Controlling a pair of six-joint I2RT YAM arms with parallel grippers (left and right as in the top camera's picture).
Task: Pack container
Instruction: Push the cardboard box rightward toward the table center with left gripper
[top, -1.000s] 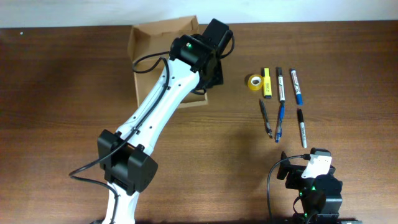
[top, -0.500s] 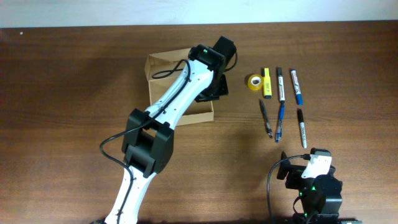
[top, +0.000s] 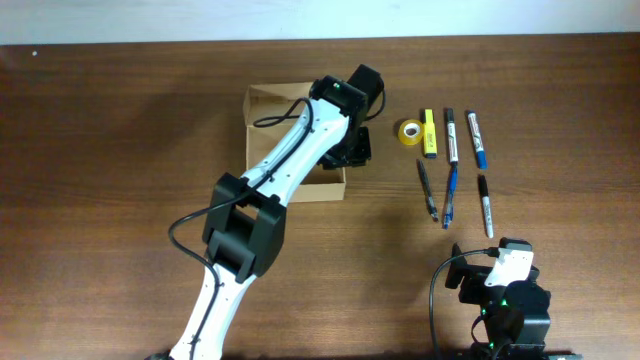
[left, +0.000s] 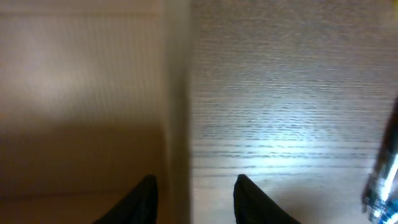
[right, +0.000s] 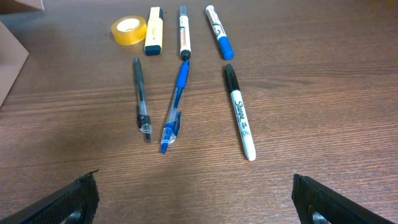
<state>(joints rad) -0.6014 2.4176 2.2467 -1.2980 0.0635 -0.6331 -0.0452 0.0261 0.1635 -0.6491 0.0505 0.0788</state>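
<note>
Likely light, thin cardboard, easily crushed or skidded, the container (top: 270, 100) lies left of the pens (top: 450, 190). The left gripper (left: 196, 180) stands parted astride its pen-side wall, a sensible hold; the right gripper (right: 194, 186), on the pens' near side, gapes wide.

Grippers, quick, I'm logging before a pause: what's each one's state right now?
Left gripper: open, fingers either side of the container wall, not clamped.
Right gripper: open wide, holding nothing.
</note>
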